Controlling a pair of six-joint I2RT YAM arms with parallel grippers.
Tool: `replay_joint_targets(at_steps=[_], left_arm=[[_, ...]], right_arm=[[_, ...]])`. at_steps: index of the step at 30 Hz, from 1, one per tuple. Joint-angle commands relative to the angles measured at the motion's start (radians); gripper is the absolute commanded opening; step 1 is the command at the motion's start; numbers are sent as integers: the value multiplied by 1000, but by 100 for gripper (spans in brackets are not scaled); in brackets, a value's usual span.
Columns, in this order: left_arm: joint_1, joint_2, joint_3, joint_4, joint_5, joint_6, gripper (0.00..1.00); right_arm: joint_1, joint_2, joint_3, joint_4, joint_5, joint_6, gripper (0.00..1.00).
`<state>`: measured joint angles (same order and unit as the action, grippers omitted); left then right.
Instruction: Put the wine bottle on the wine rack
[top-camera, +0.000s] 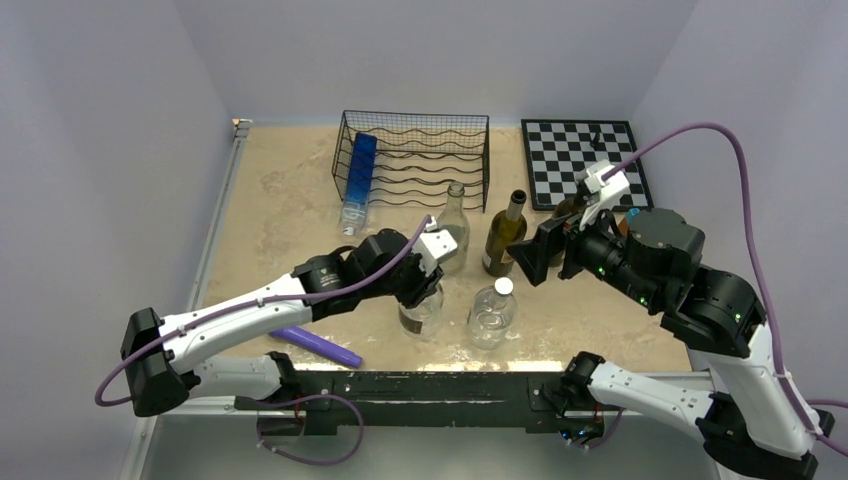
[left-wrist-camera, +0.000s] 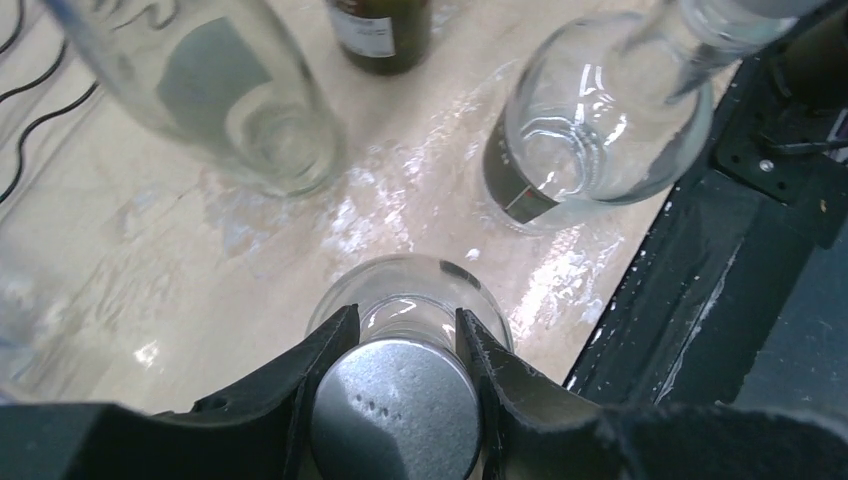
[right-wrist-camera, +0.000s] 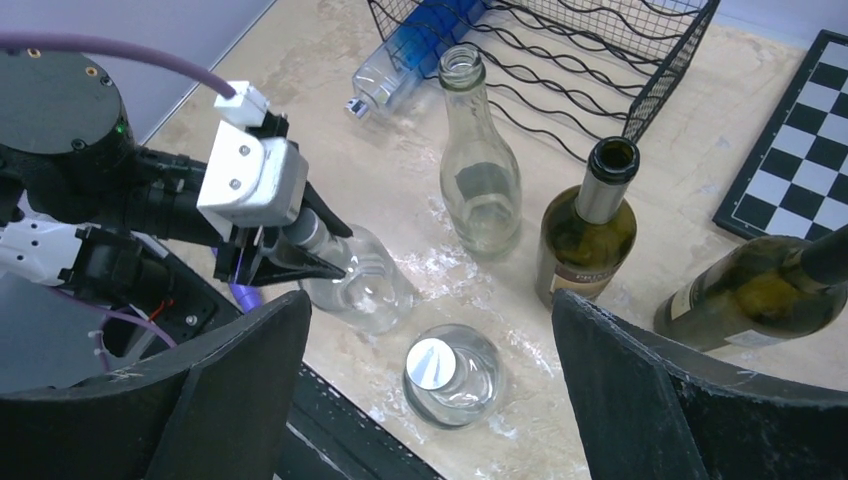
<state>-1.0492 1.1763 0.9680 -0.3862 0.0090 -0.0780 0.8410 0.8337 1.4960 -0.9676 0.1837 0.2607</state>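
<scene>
The black wire wine rack (top-camera: 415, 150) stands at the back with a blue bottle (top-camera: 358, 178) lying in it. My left gripper (top-camera: 428, 278) is shut on the neck of a clear bottle (top-camera: 422, 312) with a silver cap (left-wrist-camera: 395, 415); the bottle stands upright on the table. My right gripper (top-camera: 540, 262) is open and empty, hovering above a second clear capped bottle (right-wrist-camera: 450, 375) without touching it. A dark green wine bottle (top-camera: 505, 235) and a tall clear open bottle (top-camera: 455, 230) stand upright in front of the rack. An olive wine bottle (right-wrist-camera: 760, 290) sits at the right.
A chessboard (top-camera: 585, 160) with one black piece lies at the back right. A purple stick (top-camera: 320, 345) lies near the front edge beside the left arm. The black base rail (top-camera: 420, 385) runs along the near edge. The bottles stand close together mid-table.
</scene>
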Motion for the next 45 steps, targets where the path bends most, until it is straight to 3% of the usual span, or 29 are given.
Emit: replay_joint_targets(at_steps=[1, 11, 17, 21, 29, 33, 38, 45], left_arm=[[5, -64, 185, 3, -136, -73, 0], [19, -61, 362, -196, -213, -130, 0], [26, -55, 508, -318, -207, -130, 0], [29, -67, 551, -344, -201, -133, 0], [99, -86, 476, -340, -188, -265, 0], [195, -90, 412, -327, -79, -389, 0], [271, -77, 345, -297, -14, -461, 0], [428, -72, 234, -221, 185, -583, 0]], right_arm=[[-3, 6, -36, 88, -36, -26, 95], [-3, -36, -212, 330, -289, -97, 96], [2, -126, -456, 632, -387, -80, 99], [12, -86, -471, 681, -428, -82, 98], [60, -16, -464, 698, -416, -84, 98], [70, -13, -460, 681, -393, -83, 98], [70, -21, -450, 645, -362, -89, 98], [72, -30, -453, 611, -352, -84, 98]])
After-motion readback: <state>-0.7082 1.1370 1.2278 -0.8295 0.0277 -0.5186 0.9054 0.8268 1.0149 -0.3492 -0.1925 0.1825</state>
